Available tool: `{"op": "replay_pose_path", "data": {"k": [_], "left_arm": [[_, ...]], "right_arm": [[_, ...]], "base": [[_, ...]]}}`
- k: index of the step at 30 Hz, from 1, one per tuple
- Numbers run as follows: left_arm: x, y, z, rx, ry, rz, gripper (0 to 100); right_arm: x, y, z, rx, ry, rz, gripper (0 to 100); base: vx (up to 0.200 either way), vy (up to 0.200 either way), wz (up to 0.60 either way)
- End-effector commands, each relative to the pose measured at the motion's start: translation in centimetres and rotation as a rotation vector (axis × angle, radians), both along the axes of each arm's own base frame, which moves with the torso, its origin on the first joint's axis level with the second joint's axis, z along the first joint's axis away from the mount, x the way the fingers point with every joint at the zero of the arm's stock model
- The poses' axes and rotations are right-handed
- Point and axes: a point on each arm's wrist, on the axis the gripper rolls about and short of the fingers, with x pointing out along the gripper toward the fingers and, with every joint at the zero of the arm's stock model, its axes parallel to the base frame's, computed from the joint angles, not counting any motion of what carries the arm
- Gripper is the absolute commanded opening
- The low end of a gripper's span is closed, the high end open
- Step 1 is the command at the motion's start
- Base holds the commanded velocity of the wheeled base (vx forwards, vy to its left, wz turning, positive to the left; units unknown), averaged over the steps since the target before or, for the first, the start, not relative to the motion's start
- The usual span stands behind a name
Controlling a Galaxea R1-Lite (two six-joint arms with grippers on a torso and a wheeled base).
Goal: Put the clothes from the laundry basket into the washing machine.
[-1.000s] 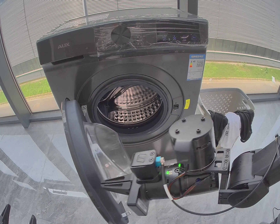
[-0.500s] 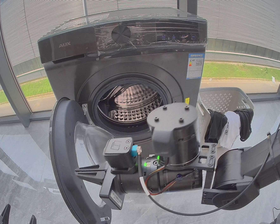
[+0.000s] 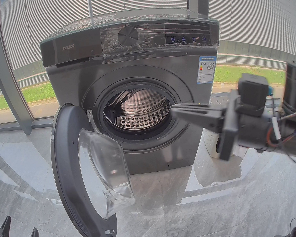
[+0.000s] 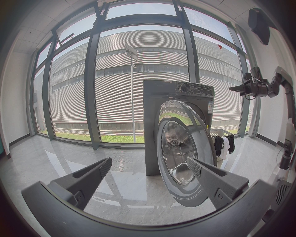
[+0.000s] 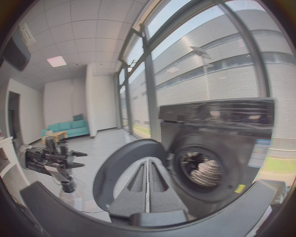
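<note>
The grey washing machine point(image 3: 131, 68) stands in front of me with its round door point(image 3: 74, 176) swung wide to the left and the steel drum point(image 3: 141, 112) showing nothing inside. My right gripper point(image 3: 174, 109) is shut on nothing, raised at the right of the opening with its fingers pointing toward the drum point(image 5: 202, 168). The laundry basket point(image 4: 219, 133) sits right of the machine, with black and white clothes point(image 4: 224, 146) draped over its rim; the right arm hides most of it in the head view. My left gripper point(image 4: 149, 162) is open and low at the left point(image 3: 19, 230), away from the machine.
Glossy grey floor tiles point(image 3: 200, 201) spread in front of the machine. Tall windows with dark frames point(image 3: 3, 66) stand right behind it. The open door point(image 4: 185, 154) juts out over the floor at the left.
The right arm has left the door, rising and swinging right, in front of the basket. The door has swung wider open. The left gripper has kept still.
</note>
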Motion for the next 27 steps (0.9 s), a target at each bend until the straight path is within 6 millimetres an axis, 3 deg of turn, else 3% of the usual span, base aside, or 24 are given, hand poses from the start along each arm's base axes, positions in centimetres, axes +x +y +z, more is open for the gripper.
{"op": "replay_pose_path", "data": {"k": [1,4,7,8,13,15,18,19,20,27], "left_arm": [[0.0,0.0,-0.5,-0.003,0.002,0.001,100],[0.0,0.0,-0.5,-0.004,0.0,0.001,100],[0.0,0.0,-0.5,-0.004,-0.001,0.006,100],[-0.2,0.0,0.5,-0.014,-0.04,0.012,100],[-0.1,0.3,12.6,-0.097,-0.311,0.026,100],[0.4,0.3,16.1,-0.078,-0.343,-0.01,100],[1.1,0.2,17.6,-0.02,-0.317,-0.073,100],[2.0,-0.2,18.1,0.026,-0.265,-0.205,100],[2.6,-0.3,18.3,0.039,-0.236,-0.255,100],[7.5,-1.4,20.5,0.133,-0.099,-0.422,100]], "right_arm": [[-6.8,-14.4,-1.1,0.085,-0.102,-0.439,0],[-10.7,-17.2,-4.3,0.092,-0.129,-0.571,0],[-13.2,-18.5,-6.6,0.102,-0.153,-0.673,0],[-14.1,-19.0,-7.9,0.11,-0.15,-0.754,0],[-15.9,-19.5,-11.4,0.135,-0.112,-0.873,0],[-16.9,-19.5,-12.4,0.121,-0.083,-0.878,0],[-18.1,-19.5,-13.9,0.109,-0.054,-0.881,0],[-19.9,-19.5,-16.7,0.082,0.002,-0.876,0],[-20.4,-19.5,-17.5,0.075,0.029,-0.888,0],[-20.4,-19.5,-17.3,0.08,0.015,-0.89,0]], "base": [[0.0,0.0,0.0],[0.0,0.0,0.0],[0.0,0.0,0.0],[0.0,0.0,0.0],[0.0,0.0,0.0],[0.0,0.0,0.0],[0.0,0.0,0.0],[0.0,0.0,0.0],[0.0,0.0,0.0],[0.0,0.0,0.0]]}}
